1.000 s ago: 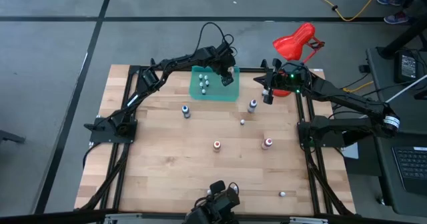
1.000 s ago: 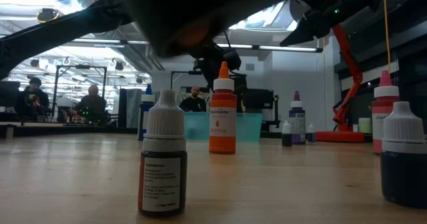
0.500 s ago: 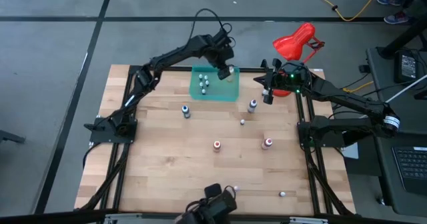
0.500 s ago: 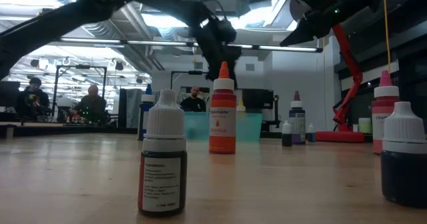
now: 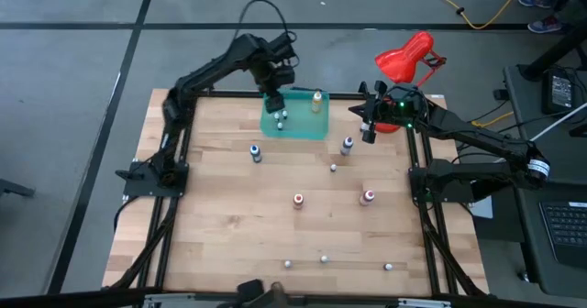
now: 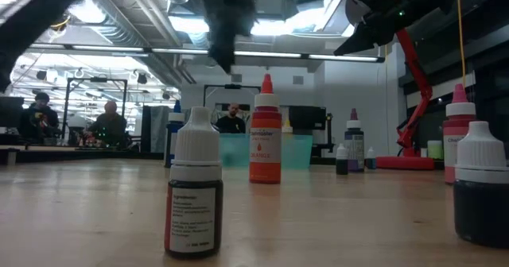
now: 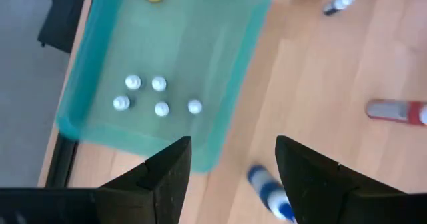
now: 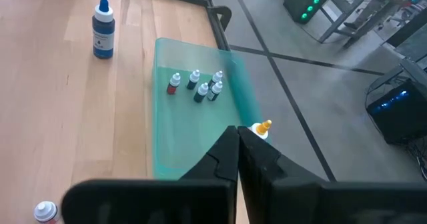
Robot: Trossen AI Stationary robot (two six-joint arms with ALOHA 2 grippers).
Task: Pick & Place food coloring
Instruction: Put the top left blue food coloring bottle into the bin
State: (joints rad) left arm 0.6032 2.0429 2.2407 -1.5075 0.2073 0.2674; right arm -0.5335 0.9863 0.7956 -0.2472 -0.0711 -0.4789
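Left end effector (image 5: 272, 97) hangs released and empty over the translucent teal plastic bin (image 5: 295, 127), where a yellow food coloring bottle (image 5: 316, 100) stands: placing looks finished. Next, fetch the blue-bodied table bottle (image 5: 256, 152). Right end effector (image 5: 369, 132) waits clenched, empty.

The table (image 5: 220, 207) is pale matt wood planks; the tray (image 7: 193, 64) is translucent teal plastic; the bottles (image 6: 265, 132) are glossy plastic with paper labels.

Overhead, table-level, two wrist views
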